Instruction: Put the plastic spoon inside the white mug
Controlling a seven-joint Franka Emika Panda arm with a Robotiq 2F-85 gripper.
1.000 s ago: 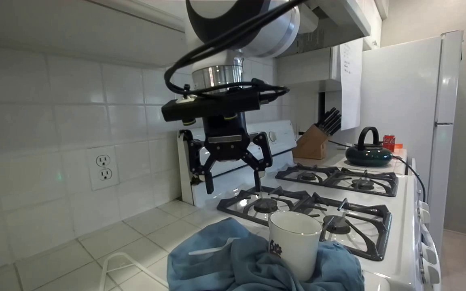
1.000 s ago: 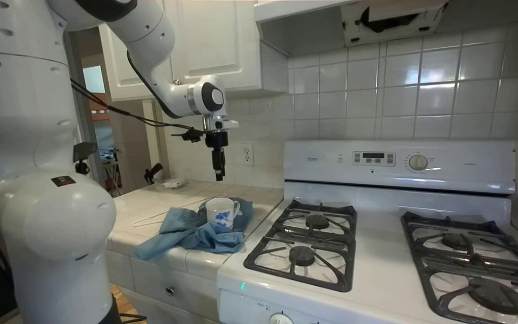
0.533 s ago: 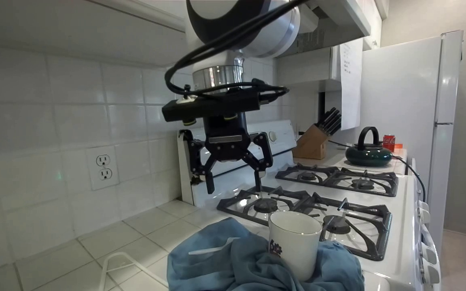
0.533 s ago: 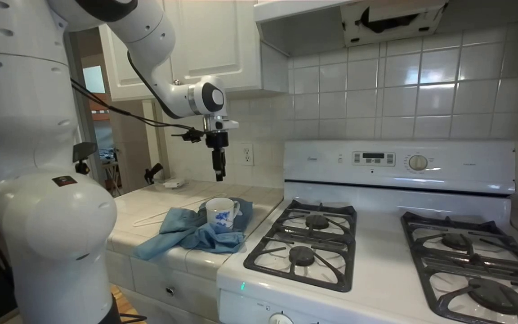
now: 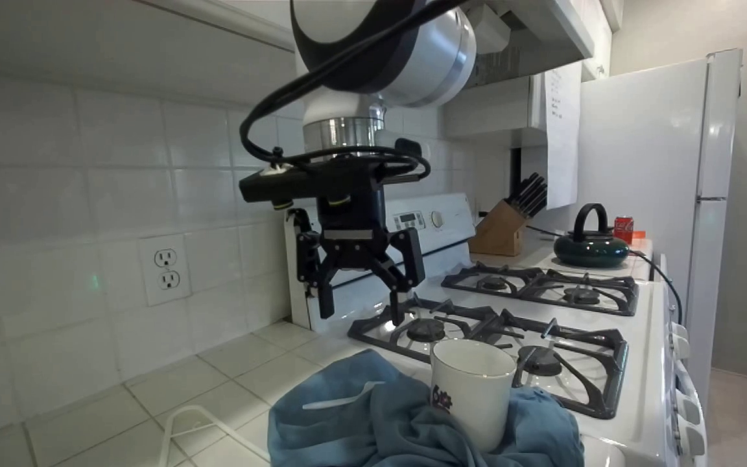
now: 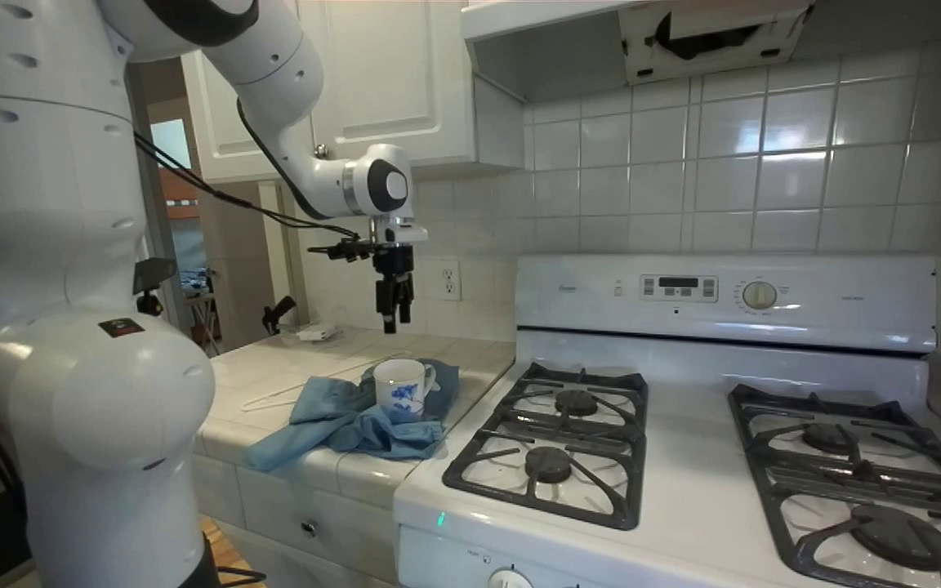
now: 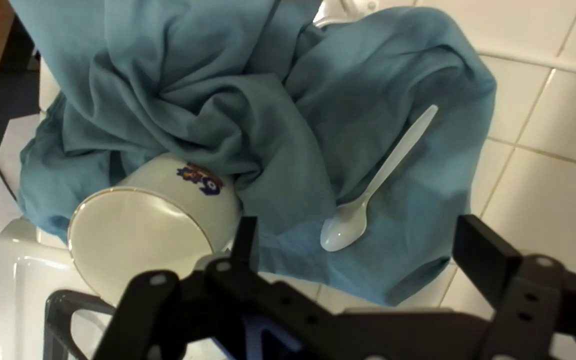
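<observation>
My pincer (image 5: 362,314) hangs spread wide; I see the white spoon (image 7: 376,183) on the blue cloth (image 7: 288,150), near the white mug (image 7: 153,220).

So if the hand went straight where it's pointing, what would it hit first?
Probably the cloth beside the spoon: the hand points down, its open fingers flanking the spoon in the wrist view. Depth is unclear; the mug might catch one finger.

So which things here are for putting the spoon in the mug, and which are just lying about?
Part of the job: spoon; mug; gripper, open.

Just lying about: cloth, under the spoon; white frame, perhaps a hanger; kettle; can; knife block.
</observation>
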